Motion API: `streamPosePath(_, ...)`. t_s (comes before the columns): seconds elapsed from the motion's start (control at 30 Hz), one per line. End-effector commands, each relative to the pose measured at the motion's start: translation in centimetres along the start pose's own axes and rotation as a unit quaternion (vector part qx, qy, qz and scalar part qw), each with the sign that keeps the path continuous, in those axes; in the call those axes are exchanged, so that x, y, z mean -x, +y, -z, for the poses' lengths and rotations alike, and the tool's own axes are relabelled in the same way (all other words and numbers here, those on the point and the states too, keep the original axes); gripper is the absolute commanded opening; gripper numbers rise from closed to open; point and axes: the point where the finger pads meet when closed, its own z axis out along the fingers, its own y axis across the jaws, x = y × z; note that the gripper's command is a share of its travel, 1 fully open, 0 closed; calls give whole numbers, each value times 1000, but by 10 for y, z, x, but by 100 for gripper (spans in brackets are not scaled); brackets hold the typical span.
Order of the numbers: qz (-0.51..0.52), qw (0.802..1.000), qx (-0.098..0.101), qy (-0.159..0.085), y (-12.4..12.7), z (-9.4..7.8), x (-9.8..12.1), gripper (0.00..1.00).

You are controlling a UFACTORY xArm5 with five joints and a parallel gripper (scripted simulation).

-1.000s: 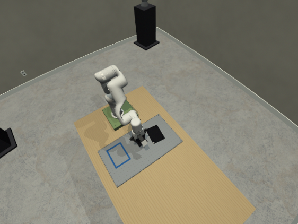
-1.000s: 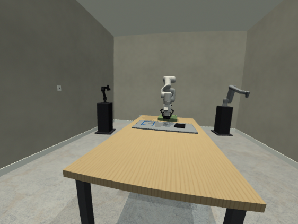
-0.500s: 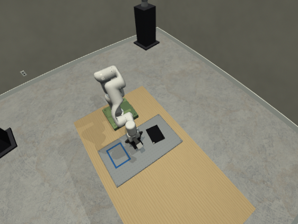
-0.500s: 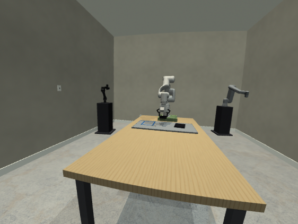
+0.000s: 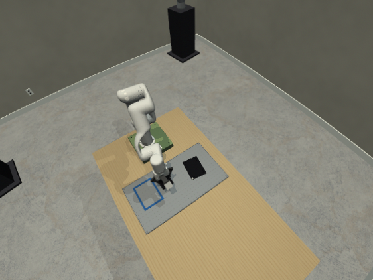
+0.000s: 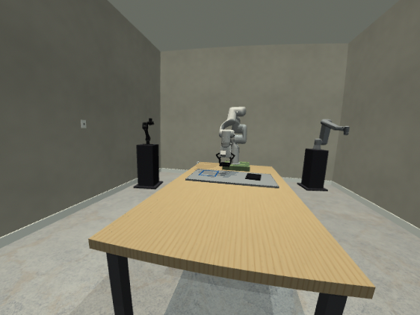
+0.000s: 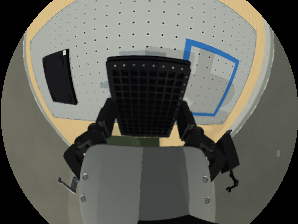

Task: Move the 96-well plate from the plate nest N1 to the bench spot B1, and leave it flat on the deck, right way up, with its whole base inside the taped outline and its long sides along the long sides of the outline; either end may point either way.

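Note:
My gripper (image 7: 146, 107) is shut on the 96-well plate (image 7: 148, 95), a dark plate with a grid of wells, and holds it above the grey deck. In the top view the gripper (image 5: 163, 182) and the plate (image 5: 164, 188) hang just right of the blue taped outline B1 (image 5: 148, 194). The black plate nest N1 (image 5: 194, 167) sits empty on the deck to the right. In the wrist view the outline (image 7: 212, 78) lies to the right of the plate and the nest (image 7: 60, 78) to the left. In the exterior view the gripper (image 6: 224, 160) is lifted above the deck (image 6: 232, 178).
The grey perforated deck (image 5: 175, 186) lies on a wooden table (image 5: 212, 212). The arm's green base plate (image 5: 150, 140) sits behind the deck. Black pedestals stand on the floor at the back (image 5: 181, 31) and left (image 5: 6, 177), well away from the table.

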Motion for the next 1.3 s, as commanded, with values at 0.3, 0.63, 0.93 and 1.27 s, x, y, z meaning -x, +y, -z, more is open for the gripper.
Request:
streamPosePath(0.3, 0, 1000, 1, 2, 38, 0, 1, 0)
streamPosePath(0.63, 0, 1000, 2, 2, 71, 0, 3, 0)
streamPosePath(0.93, 0, 1000, 2, 3, 95, -1, 4, 0)
streamPosePath(1.27, 0, 1000, 3, 3, 125, -1, 6, 0)
